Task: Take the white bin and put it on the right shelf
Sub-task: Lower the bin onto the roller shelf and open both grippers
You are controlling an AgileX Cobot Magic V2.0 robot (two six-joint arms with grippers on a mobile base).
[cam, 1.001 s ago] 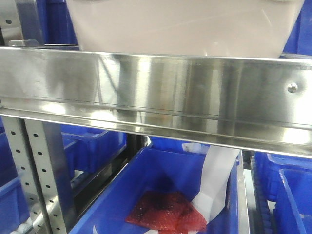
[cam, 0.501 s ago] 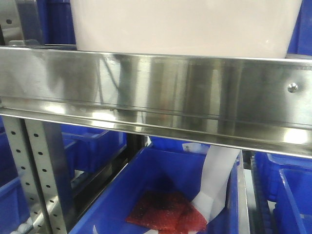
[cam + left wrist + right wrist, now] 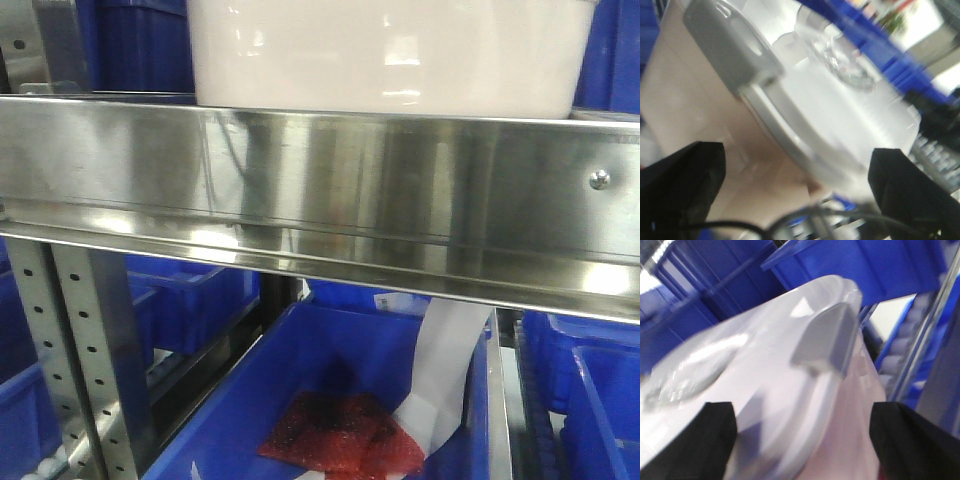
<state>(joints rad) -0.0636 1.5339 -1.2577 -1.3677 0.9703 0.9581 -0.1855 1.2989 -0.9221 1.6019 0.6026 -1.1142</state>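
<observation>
The white bin (image 3: 390,55) sits on the right shelf, behind its shiny steel front rail (image 3: 300,190), which has a bolt head (image 3: 599,179). In the left wrist view the bin (image 3: 840,115), with its flat white lid and a grey clip (image 3: 725,45), fills the frame. My left gripper (image 3: 797,190) is open, its black fingers wide apart on either side of the bin's end. In the right wrist view the bin (image 3: 765,360) and a grey clip (image 3: 827,340) lie between the wide-open fingers of my right gripper (image 3: 805,440). Both wrist views are blurred.
Perforated steel uprights (image 3: 85,350) stand at the lower left. A blue bin (image 3: 330,350) below the shelf holds a red bubble-wrap packet (image 3: 340,430) and a white paper strip (image 3: 440,370). More blue bins stand around and behind the white bin.
The white bin looks narrower in the front view than before; it has moved farther back onto the shelf. The shelf and the blue bins have not moved.
</observation>
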